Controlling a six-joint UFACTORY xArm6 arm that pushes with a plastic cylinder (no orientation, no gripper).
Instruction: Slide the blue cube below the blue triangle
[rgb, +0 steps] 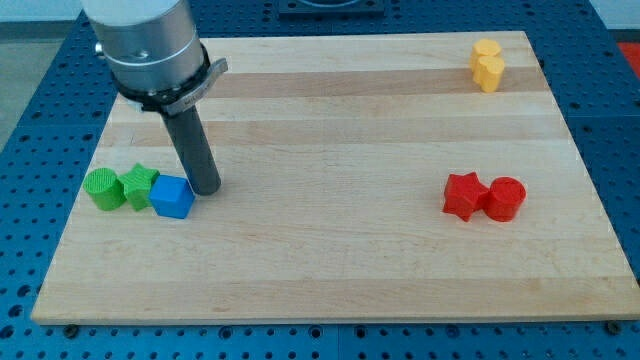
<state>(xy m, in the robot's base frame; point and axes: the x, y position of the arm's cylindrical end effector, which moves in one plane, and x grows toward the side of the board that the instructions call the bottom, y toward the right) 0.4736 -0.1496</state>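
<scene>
Clearly my tip (206, 187) touches the blue cube (172, 197) on its right side; no claw shows, arm top cut off.

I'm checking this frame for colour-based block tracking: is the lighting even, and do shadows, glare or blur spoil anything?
Camera view: lighting is soft and even, with only faint shadows under the blocks; no strong glare on the wooden board. The blue cube, red star and yellow blocks look sharp. My tip sits just right of the blue cube. The arm's grey housing is cropped at the view's top.
</scene>
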